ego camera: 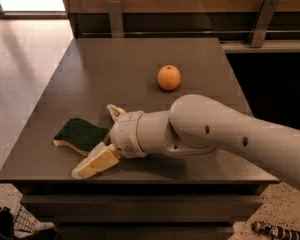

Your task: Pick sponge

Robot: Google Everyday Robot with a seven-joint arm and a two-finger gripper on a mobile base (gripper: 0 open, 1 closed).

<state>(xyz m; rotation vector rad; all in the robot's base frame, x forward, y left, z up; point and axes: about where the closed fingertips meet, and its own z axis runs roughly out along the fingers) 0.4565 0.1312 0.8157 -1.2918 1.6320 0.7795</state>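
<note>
The sponge (80, 134), dark green on top with pale yellow foam below, lies flat near the front left of the dark table (115, 64). My gripper (103, 137) is at the sponge's right end, low over the table. It is open: one tan finger (115, 112) is behind the sponge's right end and the other tan finger (95, 162) is in front of it. The sponge's right end lies about between them. The white arm reaches in from the right.
An orange (169, 77) sits on the table behind the arm. The table's front edge is close below the front finger. A wooden wall with metal brackets runs along the back. Some items lie on the floor at the bottom left and bottom right.
</note>
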